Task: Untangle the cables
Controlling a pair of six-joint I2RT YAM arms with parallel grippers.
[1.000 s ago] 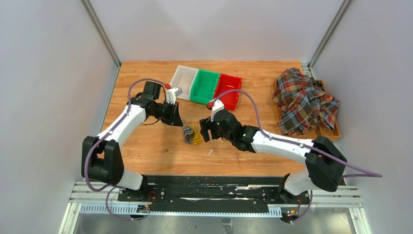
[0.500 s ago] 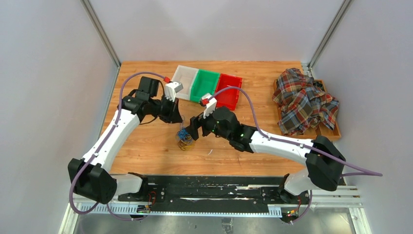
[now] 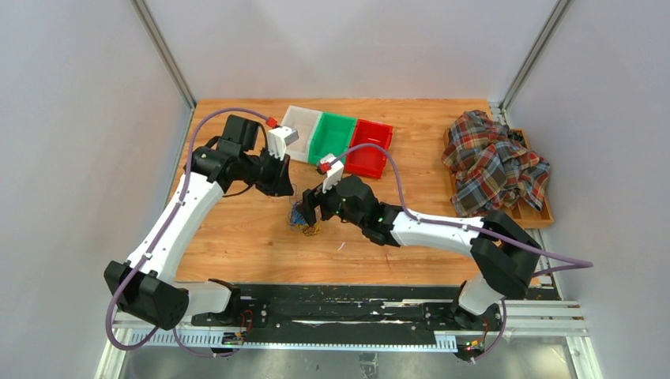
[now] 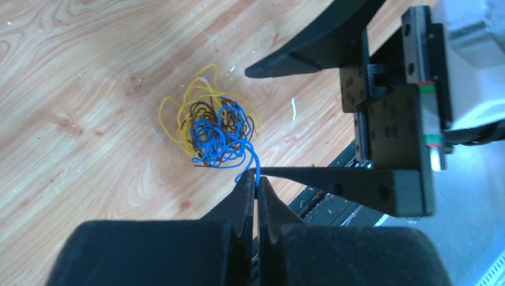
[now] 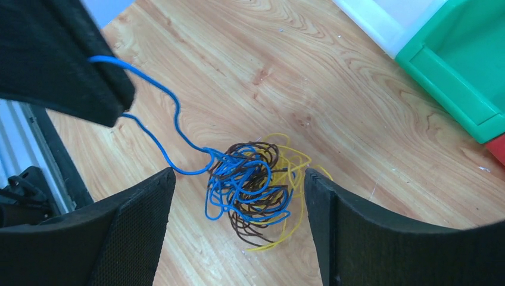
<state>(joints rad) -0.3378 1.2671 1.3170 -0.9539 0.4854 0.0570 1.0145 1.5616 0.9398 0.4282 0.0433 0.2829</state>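
Cables (image 5: 253, 190), thin yellow, blue and dark brown wires balled up, hang above the wooden table (image 5: 286, 71) between the fingers of the wide-open right gripper (image 5: 238, 176). One blue strand (image 5: 172, 107) runs off the ball to the left gripper (image 4: 257, 179), which is clamped on its end just beside the right gripper.

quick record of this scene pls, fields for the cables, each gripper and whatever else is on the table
cables: yellow, blue and dark brown wires in one tangled ball hanging above the wooden table
left gripper: shut on a blue strand leading out of the ball
right gripper: open, one finger on each side of the ball, not gripping
bins: white bin, green bin, red bin in a row at the far edge
other: plaid cloth at far right
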